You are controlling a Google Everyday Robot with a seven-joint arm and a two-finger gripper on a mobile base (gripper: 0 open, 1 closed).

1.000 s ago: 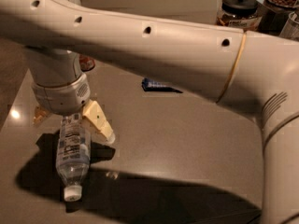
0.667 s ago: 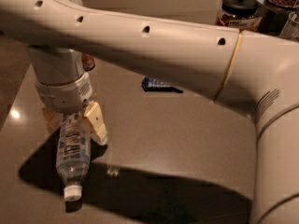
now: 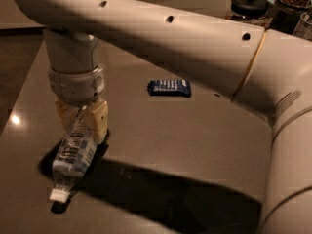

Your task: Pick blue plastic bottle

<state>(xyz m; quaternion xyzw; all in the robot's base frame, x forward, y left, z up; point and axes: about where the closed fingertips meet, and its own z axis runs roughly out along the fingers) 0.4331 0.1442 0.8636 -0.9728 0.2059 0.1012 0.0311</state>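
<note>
1. Gripper [image 3: 83, 126] is at the left side of the table [image 3: 195, 135], pointing straight down from the big pale arm [image 3: 185, 38] that crosses the whole shot.
2. Its two yellowish fingers [image 3: 100, 120] are clamped on the far end of the blue plastic bottle [image 3: 73, 155], one on each side.
3. The bottle slants toward the near edge, white cap [image 3: 58, 195] nearest. Can't tell if it's off the surface.
4. A dark blue snack wrapper [image 3: 169, 87] lies flat mid-table, well apart to the right.
5. Dark-lidded jar [image 3: 251, 5] sits far right.
</note>
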